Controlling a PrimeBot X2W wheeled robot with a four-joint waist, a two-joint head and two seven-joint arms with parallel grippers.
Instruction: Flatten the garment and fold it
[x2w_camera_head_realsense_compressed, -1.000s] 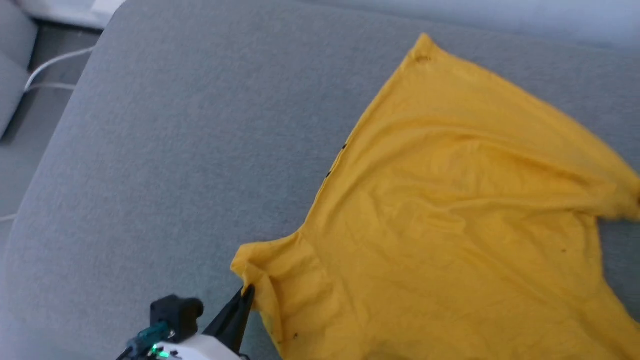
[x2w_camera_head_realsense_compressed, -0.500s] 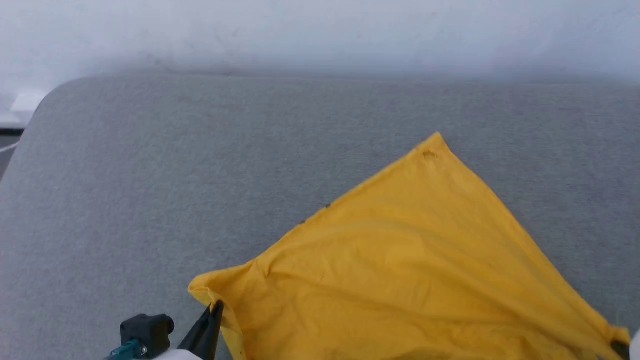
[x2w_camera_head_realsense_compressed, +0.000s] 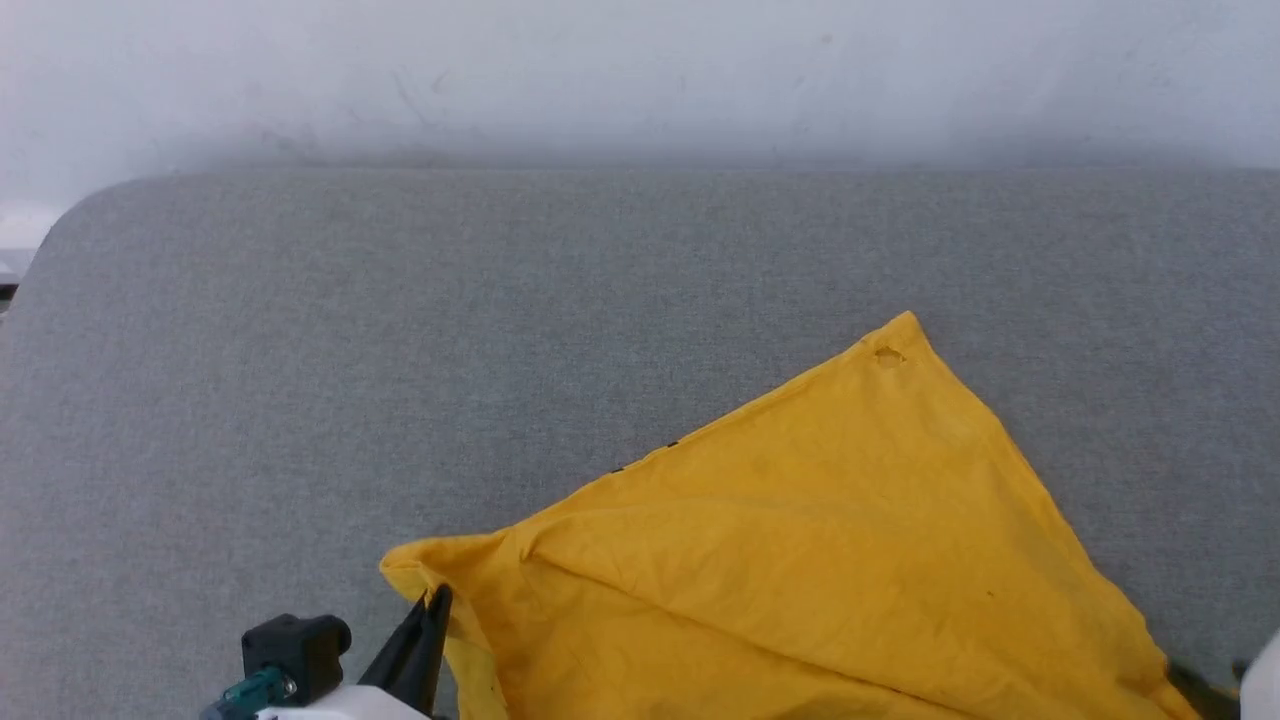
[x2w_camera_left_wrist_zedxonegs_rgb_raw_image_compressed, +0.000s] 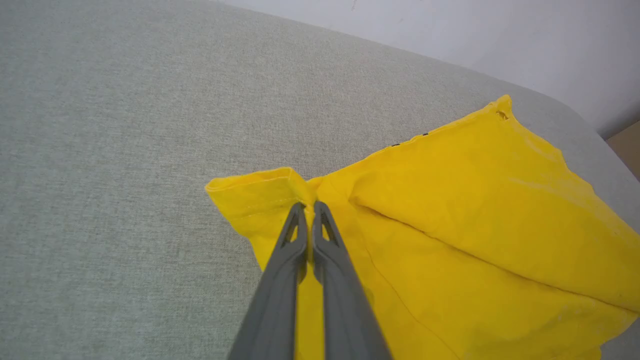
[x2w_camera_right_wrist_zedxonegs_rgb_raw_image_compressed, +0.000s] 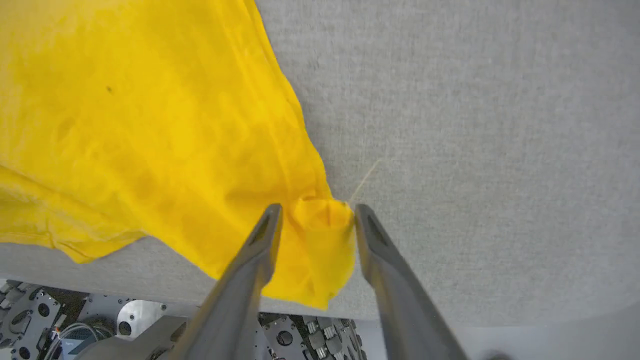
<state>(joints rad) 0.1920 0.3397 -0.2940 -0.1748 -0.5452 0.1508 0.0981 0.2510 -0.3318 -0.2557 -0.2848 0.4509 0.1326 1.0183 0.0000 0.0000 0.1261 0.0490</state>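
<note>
Yellow shirt (x2w_camera_head_realsense_compressed: 800, 560) lying rumpled on grey cushion (x2w_camera_head_realsense_compressed: 400, 350), likely handling soft, light, limp. Left tool (x2w_camera_left_wrist_zedxonegs_rgb_raw_image_compressed: 311, 206) pinching sleeve (x2w_camera_left_wrist_zedxonegs_rgb_raw_image_compressed: 250, 192); right tool (x2w_camera_right_wrist_zedxonegs_rgb_raw_image_compressed: 316, 212) standing spread around bunched corner (x2w_camera_right_wrist_zedxonegs_rgb_raw_image_compressed: 322, 240). Corners, hems probably offering surest hold.

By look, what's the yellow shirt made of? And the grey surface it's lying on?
Mustard-yellow T-shirt: thin, soft knit, probably cotton jersey; matte, drapes into soft creases, stitched hem at the sleeve.
Grey padded surface: woven upholstery fabric, matte, fine heathered weave visible in the left wrist view; rounded corner suggests cushioning, though the fill can't be seen.
</note>
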